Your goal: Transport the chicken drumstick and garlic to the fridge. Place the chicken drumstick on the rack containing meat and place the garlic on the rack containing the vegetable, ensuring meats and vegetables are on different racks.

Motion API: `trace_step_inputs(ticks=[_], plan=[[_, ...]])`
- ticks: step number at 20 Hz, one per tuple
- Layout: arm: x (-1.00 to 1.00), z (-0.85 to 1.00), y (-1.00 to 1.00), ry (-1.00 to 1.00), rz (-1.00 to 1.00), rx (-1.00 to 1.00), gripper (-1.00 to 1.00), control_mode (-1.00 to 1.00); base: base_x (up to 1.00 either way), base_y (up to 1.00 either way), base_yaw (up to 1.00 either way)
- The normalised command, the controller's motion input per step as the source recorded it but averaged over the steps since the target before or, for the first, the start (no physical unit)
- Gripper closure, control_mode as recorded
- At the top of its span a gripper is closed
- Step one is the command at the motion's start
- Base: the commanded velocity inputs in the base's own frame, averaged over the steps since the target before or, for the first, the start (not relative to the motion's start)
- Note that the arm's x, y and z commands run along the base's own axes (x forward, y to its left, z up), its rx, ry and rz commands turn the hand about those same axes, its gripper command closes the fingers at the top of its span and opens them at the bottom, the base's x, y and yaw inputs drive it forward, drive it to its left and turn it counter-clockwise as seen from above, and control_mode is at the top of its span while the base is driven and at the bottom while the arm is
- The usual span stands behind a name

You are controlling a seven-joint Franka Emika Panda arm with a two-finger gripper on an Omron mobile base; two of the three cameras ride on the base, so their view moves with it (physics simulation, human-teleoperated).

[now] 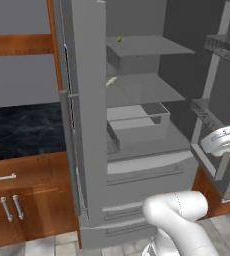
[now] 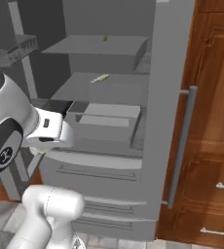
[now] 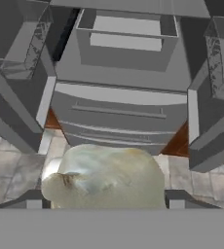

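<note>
The garlic (image 3: 106, 176), an off-white bulb, sits between my gripper's (image 3: 106, 200) two dark fingertips (image 3: 34, 199) in the hand view, and the gripper is shut on it. The hand (image 2: 50, 128) hangs low in front of the open fridge (image 1: 89, 125), facing its lower drawers. The vegetable (image 1: 119, 38), a tiny green ball, rests on the uppermost rack (image 1: 152, 46). One level lower, the second rack (image 1: 147, 89) carries a small pale elongated item (image 1: 111, 81) near its middle. The chicken drumstick is out of view.
A pale bin (image 1: 137, 122) sits below the racks, with closed drawers (image 3: 119, 109) under it. Door bins (image 3: 21, 48) flank the opening on both sides. Wooden cabinets (image 1: 27, 200) and a dark counter (image 1: 22, 130) stand left of the fridge. The floor (image 3: 11, 160) is tiled.
</note>
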Motion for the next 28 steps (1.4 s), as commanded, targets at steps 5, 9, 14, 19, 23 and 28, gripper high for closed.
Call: trace_step_inputs(ticks=[5,9,14,19,23,28], plan=[[0.0,0.0,0.0,0.0,0.0,0.0,1.0,1.0,1.0,0.46,-0.2],[0.0,0.0,0.0,0.0,0.0,0.0,1.0,1.0,1.0,0.33,-0.08],[0.0,0.0,0.0,0.0,0.0,0.0,1.0,1.0,1.0,0.08,-0.02],[0.0,0.0,0.0,0.0,0.0,0.0,1.0,1.0,1.0,-0.07,0.13],[0.0,0.0,0.0,0.0,0.0,0.0,1.0,1.0,0.83,0.0,0.25],[0.0,0.0,0.0,0.0,0.0,0.0,1.0,1.0,0.94,0.0,0.3]])
